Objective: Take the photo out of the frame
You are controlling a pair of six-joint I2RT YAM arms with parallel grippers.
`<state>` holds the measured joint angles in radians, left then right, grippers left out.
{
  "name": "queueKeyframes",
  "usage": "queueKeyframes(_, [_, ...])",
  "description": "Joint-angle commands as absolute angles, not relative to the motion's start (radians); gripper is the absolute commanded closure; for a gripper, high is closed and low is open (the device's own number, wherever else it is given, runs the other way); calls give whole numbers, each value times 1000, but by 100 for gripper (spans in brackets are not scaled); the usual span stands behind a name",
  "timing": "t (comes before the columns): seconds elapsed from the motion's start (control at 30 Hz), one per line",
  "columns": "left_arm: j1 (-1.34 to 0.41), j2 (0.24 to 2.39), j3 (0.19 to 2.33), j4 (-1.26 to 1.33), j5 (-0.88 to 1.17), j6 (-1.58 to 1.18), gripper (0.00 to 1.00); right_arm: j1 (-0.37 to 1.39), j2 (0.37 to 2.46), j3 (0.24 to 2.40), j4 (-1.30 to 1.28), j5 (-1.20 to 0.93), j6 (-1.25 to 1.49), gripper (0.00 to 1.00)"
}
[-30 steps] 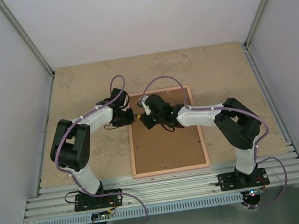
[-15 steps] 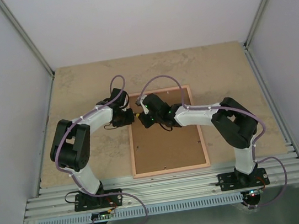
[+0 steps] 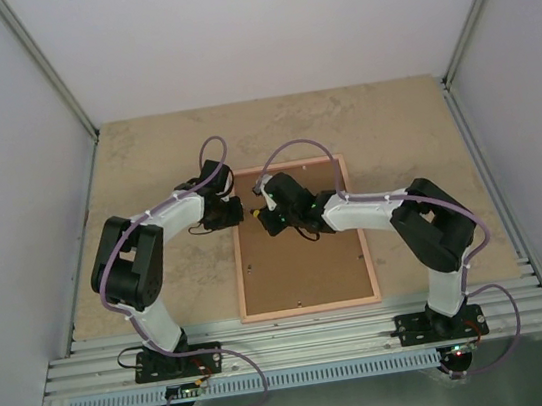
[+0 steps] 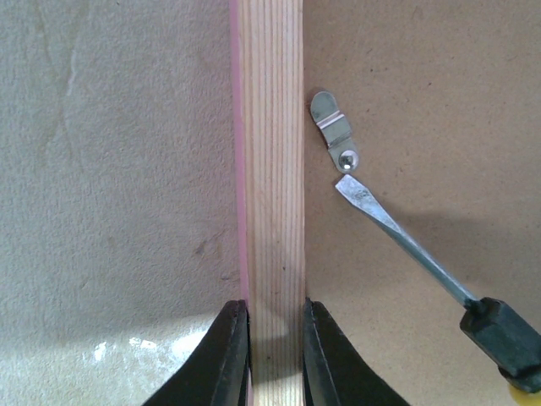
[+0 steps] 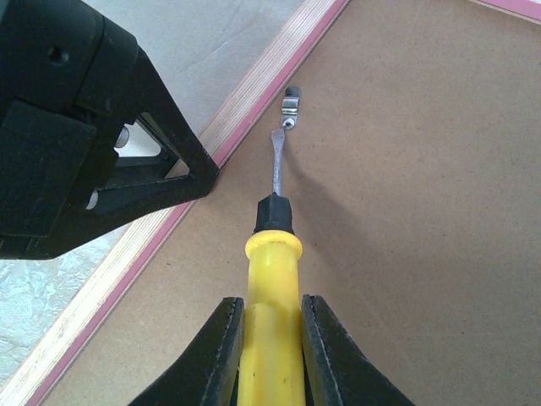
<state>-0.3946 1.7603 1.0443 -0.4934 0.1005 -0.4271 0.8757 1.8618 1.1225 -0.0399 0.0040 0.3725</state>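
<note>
The left tool (image 4: 275,334) is clamping the left tan-wood rail of the face-down pink rectangular frame (image 4: 270,152), which is lying on the beige tabletop (image 4: 110,169). The right tool (image 5: 270,338) is gripping a yellow-handled screwdriver (image 5: 272,254), its blade tip just beside a small metal retaining clip (image 4: 332,127) on the brown backing board (image 5: 406,211). The photo is not showing, so removal is judged barely begun.

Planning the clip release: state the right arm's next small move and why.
Probably push the screwdriver tip against the metal clip to swivel it aside: the tip sits right by it, and the left gripper clamps the frame rail.
</note>
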Motion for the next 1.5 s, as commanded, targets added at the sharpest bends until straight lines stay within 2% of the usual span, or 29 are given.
queueKeyframes(0.0, [-403,1746,1024,-518,146,-436,96,880,1849,1112,-25,2,386,100])
queueKeyframes(0.5, [-402,1745,1020,-514,150,-437,96,879,1900,1152,-5,-35,396,100])
queueKeyframes(1.47, [-402,1750,1016,-507,142,-461,100,903,1950,1240,-127,156,448,100])
